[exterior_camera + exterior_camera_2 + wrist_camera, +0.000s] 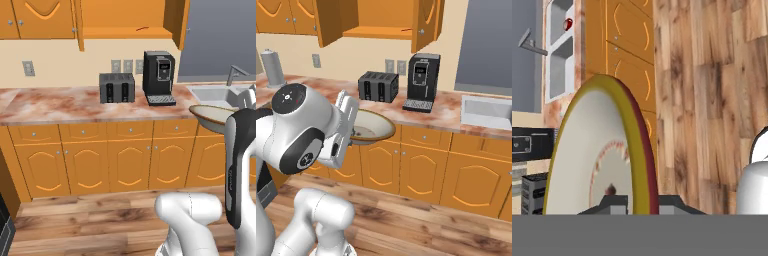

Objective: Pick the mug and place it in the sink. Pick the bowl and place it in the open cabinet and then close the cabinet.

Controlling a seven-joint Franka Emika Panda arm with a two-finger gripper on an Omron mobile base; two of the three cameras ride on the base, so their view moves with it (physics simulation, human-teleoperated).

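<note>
We see the wide shallow bowl [372, 126], tan-olive at the rim and cream-white inside, held in the air in front of the orange lower cupboard fronts [90, 167], off the marbled pink counter [65, 104]. In the hand view the bowl [597, 155] stands edge-on, and the two-finger gripper [637, 202] is clamped on its rim, one dark finger on each side. From the right base view the gripper [351, 131] meets the bowl at its near left edge. In the left base view the bowl [212, 116] shows beside the white arm, just in front of the counter edge near the pale grey sink [212, 93].

The small red mug [568, 23] lies in one basin of the sink [559, 50], seen in the hand view.

Above the counter, the orange wooden cabinet [381, 17] stands open, doors swung outward. Below it sit a dark grey toaster [117, 87] and a black coffee machine [159, 77], side by side.
</note>
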